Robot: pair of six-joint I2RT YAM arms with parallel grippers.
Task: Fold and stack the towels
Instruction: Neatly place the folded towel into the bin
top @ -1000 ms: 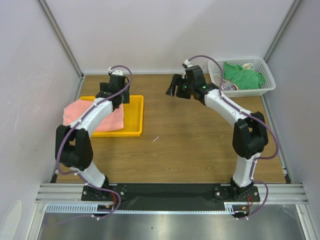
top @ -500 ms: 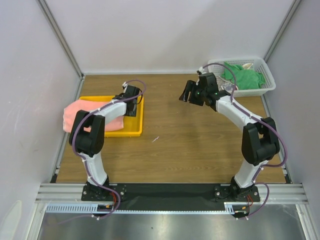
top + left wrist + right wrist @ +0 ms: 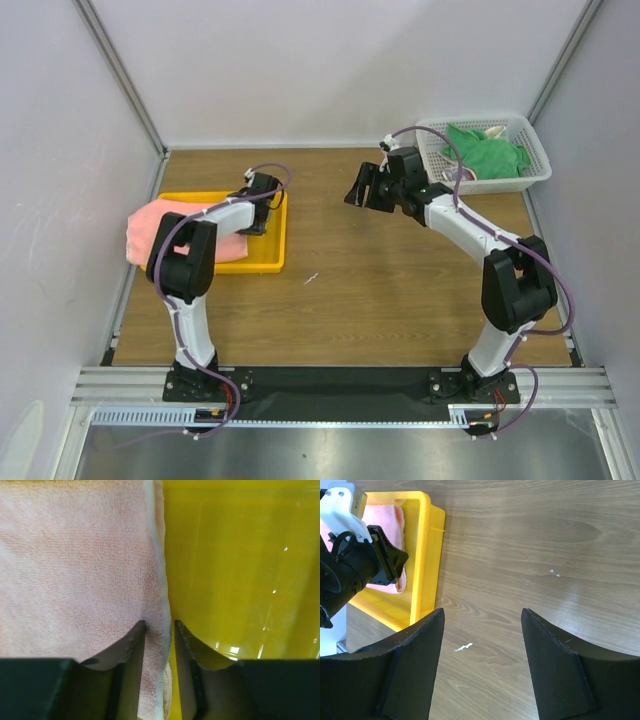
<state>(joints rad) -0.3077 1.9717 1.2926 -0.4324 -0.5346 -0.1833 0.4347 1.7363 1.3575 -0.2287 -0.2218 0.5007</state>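
Observation:
A salmon-pink towel (image 3: 150,225) (image 3: 75,555) lies folded in the yellow tray (image 3: 270,262), hanging over its left rim. My left gripper (image 3: 258,200) (image 3: 160,625) is low over the tray, its jaws drawn in narrow on the towel's right edge, which runs up between the fingers. A green towel (image 3: 485,155) sits crumpled in the white mesh basket (image 3: 538,165) at the back right. Left of the basket, my right gripper (image 3: 358,190) (image 3: 482,612) hovers over bare wood, open, with nothing between its fingers. The right wrist view also catches the tray (image 3: 422,555) and pink towel (image 3: 385,525).
The bare yellow tray floor (image 3: 240,555) fills the space right of the towel. A small white scrap (image 3: 311,278) (image 3: 464,646) lies on the wooden table (image 3: 380,290). Grey walls and aluminium posts close in the table on three sides.
The left gripper has come down at the pink towel's right edge and its jaws have narrowed from wide open. The right gripper swung toward the basket, then back a little to the left.

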